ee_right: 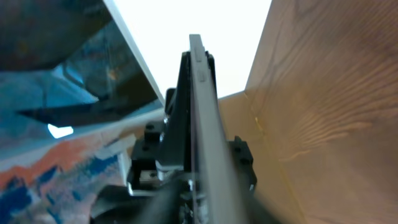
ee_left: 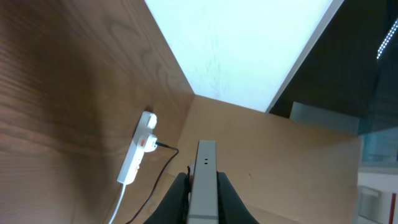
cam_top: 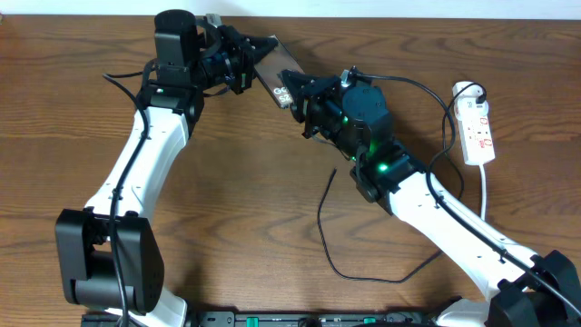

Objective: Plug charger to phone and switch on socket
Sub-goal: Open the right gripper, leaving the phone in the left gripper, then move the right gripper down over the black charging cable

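We see the phone [cam_top: 270,65] lifted clear of the table [cam_top: 227,200] at the far side, tilted and spanning the gap between the two hands. The left hand [cam_top: 241,65] is clamped on the phone's far-left end. In its wrist view both fingers [ee_left: 176,200] press against the flat faces, with the thin edge rising between them. The right hand [cam_top: 300,96] sits at the phone's near-right end, by the white lettering. Its wrist view shows the phone's edge running away from it, but we cannot tell whether it is pinching the phone or only flanking it.

The charger [cam_top: 320,221] lies on the table, nearer than the hands. Its thin black cable runs from a free tip just beside the right arm [cam_top: 427,195], loops toward the near edge, then passes to the right under that arm, which hides part of it. The socket [cam_top: 478,127] lies flat at the far right, well apart from the phone, with a white lead [cam_top: 484,195] trailing toward the near side. The left wrist view also catches the socket [ee_left: 137,152] on the wood, with a thin black cable leaving it.
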`<action>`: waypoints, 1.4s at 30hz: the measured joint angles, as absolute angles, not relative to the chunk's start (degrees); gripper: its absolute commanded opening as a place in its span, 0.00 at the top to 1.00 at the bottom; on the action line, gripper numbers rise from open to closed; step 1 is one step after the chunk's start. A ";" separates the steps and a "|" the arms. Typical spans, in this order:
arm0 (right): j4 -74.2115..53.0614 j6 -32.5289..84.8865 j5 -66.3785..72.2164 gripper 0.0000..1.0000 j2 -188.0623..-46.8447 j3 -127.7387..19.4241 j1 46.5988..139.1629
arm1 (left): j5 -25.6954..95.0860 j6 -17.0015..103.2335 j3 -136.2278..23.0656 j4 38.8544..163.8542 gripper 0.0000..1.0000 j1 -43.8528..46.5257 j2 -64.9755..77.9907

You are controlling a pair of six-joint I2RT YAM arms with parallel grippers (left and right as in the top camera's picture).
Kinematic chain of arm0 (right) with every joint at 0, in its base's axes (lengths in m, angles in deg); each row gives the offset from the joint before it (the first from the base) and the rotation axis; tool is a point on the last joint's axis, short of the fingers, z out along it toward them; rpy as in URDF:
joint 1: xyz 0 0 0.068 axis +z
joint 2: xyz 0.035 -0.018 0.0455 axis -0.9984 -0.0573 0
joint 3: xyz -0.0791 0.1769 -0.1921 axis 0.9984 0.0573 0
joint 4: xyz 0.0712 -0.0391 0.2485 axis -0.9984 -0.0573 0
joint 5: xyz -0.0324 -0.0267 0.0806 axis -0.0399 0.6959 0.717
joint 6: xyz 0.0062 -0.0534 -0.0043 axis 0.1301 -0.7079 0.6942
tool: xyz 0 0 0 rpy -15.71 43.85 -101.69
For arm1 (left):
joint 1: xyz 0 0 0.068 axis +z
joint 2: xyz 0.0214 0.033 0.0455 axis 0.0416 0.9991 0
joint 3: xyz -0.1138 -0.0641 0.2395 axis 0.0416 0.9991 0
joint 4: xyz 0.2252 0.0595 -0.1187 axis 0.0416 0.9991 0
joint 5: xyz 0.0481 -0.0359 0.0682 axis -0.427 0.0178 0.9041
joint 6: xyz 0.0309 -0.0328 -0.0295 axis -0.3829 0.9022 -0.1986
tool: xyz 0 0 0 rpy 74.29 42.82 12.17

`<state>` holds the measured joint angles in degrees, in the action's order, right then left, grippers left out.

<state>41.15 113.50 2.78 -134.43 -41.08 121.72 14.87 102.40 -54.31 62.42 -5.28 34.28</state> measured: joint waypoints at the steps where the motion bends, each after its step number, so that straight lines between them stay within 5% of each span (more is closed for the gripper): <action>1: 41.13 113.21 2.91 0.26 -134.43 -41.08 122.01 | 15.35 102.45 -54.31 62.44 0.92 -5.38 34.28; 5: 41.17 111.84 3.94 0.01 -134.43 -41.10 123.16 | 16.38 102.40 -54.31 62.48 0.93 -5.71 34.28; 21: 41.32 106.90 5.68 0.01 -134.43 -41.10 120.37 | 17.30 95.26 -54.31 63.95 0.92 -0.31 34.28; 30: 40.73 85.74 11.87 0.01 -134.43 -41.14 115.25 | 6.57 87.76 -54.31 64.10 0.93 9.22 34.28; 42: 15.10 67.38 15.89 0.01 -134.40 -43.55 113.11 | -6.96 79.17 -54.31 62.55 0.93 12.41 34.28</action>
<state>15.10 67.38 15.89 -134.40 -43.55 113.11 -6.96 79.17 -54.31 62.55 12.41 34.28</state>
